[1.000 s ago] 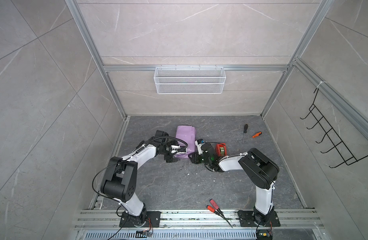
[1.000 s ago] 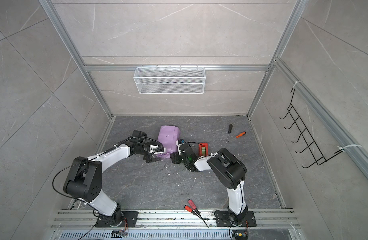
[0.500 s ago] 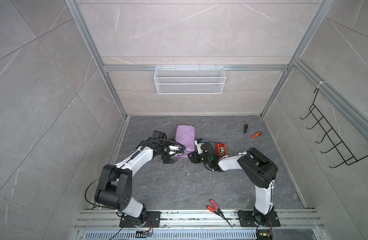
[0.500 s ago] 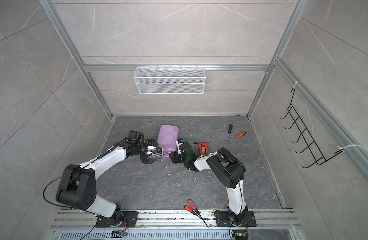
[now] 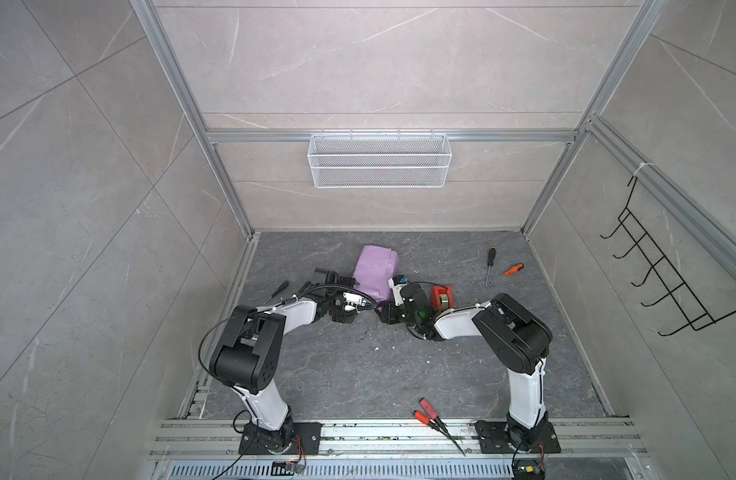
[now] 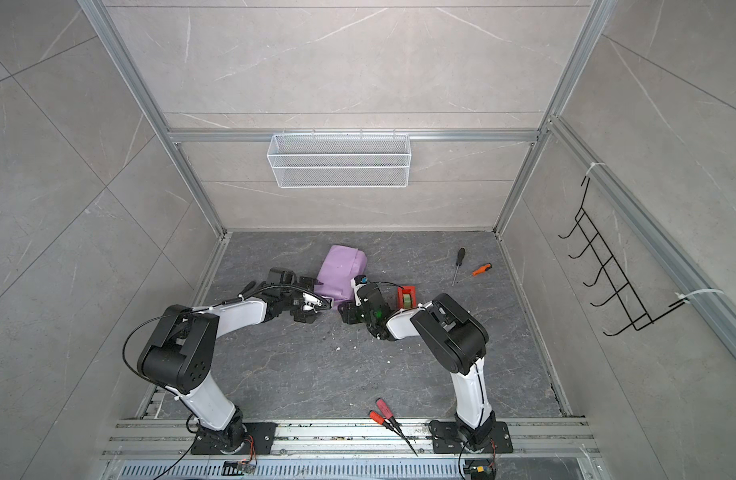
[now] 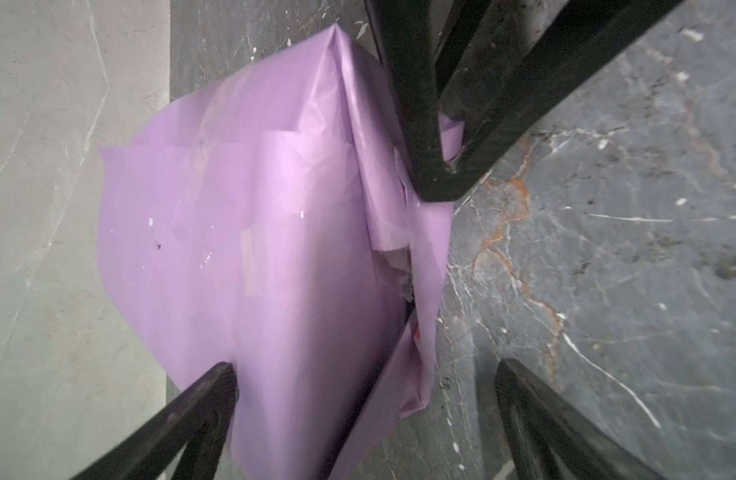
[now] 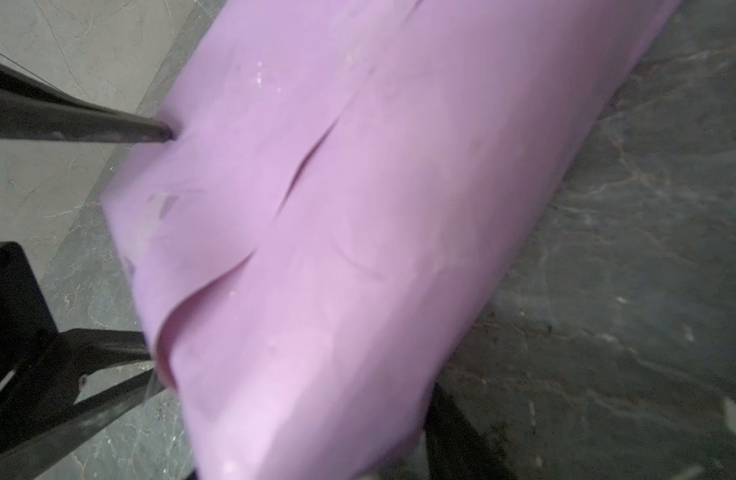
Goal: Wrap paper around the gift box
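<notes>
Two arms: both are reaching in over the dark table (image 5: 358,374) and meeting at a lilac bundle.
Paper (image 5: 376,270): it is lying as that bundle toward the back of the table, about mid-width, between the two grippers in both top views.
Gift box: the paper is covering it completely, so I am seeing none of it.
Left gripper (image 7: 366,363): its jaws are standing wide apart and gripping nothing. In the left wrist view one finger (image 7: 200,407) is overlapping the bundle's edge and the other is hanging over bare table.
Right gripper (image 8: 295,382): it is grasping the paper bundle, with a finger sitting on each side of it in the right wrist view. In the left wrist view one of its fingertips is pressing against the bundle's crumpled end.
Seam: in the right wrist view one paper edge is overlapping another along the bundle, and the flap is curling up near the gripper.
Bundle end: in the left wrist view I am seeing the folds gaping and crumpled.
Tape dispenser (image 5: 441,297): red, it is standing just beside the right wrist, near the bundle but apart from it.
Screwdrivers: a black-handled one (image 5: 490,259) and an orange-handled one (image 5: 514,270) are lying well off toward the back right.
Red-handled tools (image 5: 426,409): they are lying at the front rail.
</notes>
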Available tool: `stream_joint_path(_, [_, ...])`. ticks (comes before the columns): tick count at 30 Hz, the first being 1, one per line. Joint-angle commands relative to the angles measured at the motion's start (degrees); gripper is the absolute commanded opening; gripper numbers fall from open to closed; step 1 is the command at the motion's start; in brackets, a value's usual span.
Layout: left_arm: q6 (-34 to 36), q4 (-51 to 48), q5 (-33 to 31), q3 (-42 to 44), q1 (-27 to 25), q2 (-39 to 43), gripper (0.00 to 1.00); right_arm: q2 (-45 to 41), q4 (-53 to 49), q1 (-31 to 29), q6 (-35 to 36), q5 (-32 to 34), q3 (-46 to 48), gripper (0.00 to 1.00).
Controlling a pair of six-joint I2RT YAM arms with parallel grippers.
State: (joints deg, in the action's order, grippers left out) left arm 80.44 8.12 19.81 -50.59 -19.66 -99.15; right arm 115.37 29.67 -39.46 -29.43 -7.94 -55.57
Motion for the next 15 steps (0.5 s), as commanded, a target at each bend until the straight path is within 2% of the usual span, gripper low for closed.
stream_joint_path(1, [-1.71, 1.05, -0.77, 1.89, -1.77, -2.68, 1.0, 2.18, -2.34, 0.18, -1.27, -0.51, -1.02, 0.56])
stream_joint_path(4, [-3.34, 3.85, -1.26, 2.6, -2.36, -3.49, 0.99, 2.38, -2.16, 0.42, -2.24, -0.4, -1.28, 0.54])
stream_joint_path(9, [-5.9, 4.45, -1.79, 1.66, -2.49, -4.62, 0.77, 1.79, -1.5, 0.66, -2.82, -0.58, -1.08, 0.54])
stream_joint_path(15, [-9.63, 4.01, -1.8, 0.11, -2.62, -5.08, 0.68, -0.33, -1.12, 0.62, -3.49, -0.93, 0.07, 0.53])
